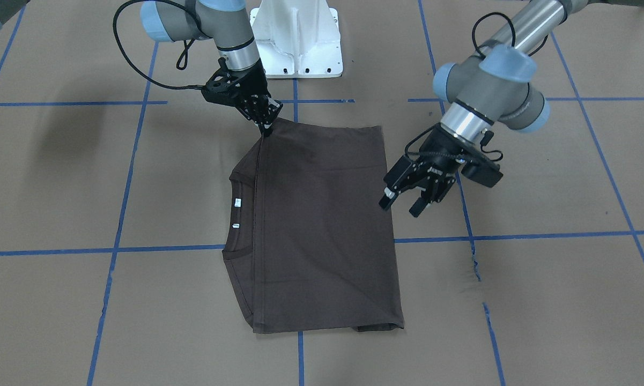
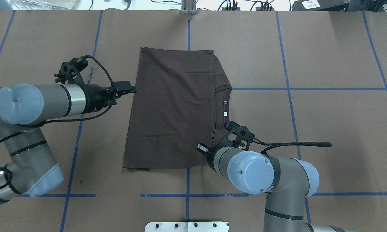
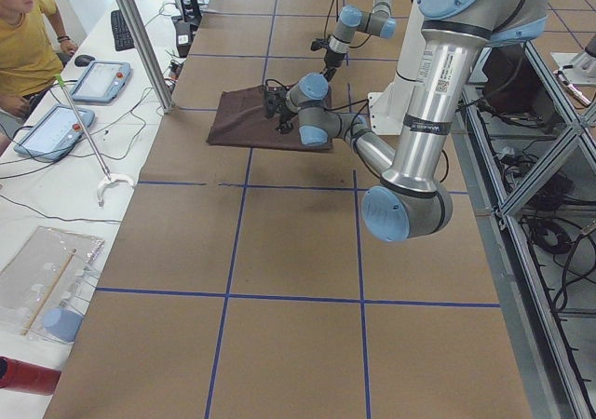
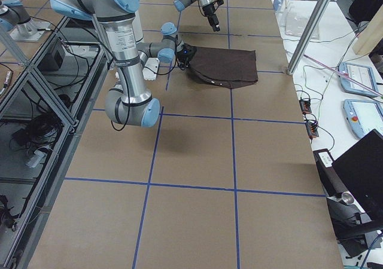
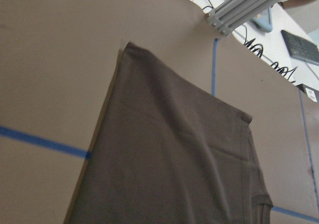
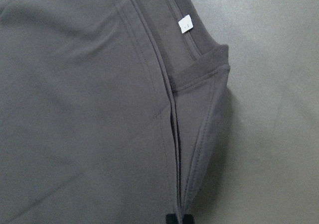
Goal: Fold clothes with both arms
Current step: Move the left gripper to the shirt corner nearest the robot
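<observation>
The dark grey-brown short-sleeved T-shirt (image 1: 322, 225) lies folded into a rough rectangle on the brown paper-covered table (image 1: 541, 300), which is marked with blue tape grid lines (image 1: 515, 236). I take the shirt as my landmark. Its ribbed round collar (image 1: 235, 220) with two small white neck tags (image 1: 236, 202) peeks out along one long side, under the folded-over layer.

My right gripper (image 1: 266, 128) sits at the shirt's corner on the collar side, nearest the white bolted pedestal base (image 1: 297, 40). Its fingers are pressed together on the fabric there; my right wrist view shows the black tips pinching the folded edge right at the seam.

My left gripper (image 1: 402, 202) hovers just beside the shirt's opposite long edge, about midway along it. Its two black fingers are spread apart with nothing between them, and they are not touching the cloth. My left wrist view looks down on the flat fabric and the far corner.
</observation>
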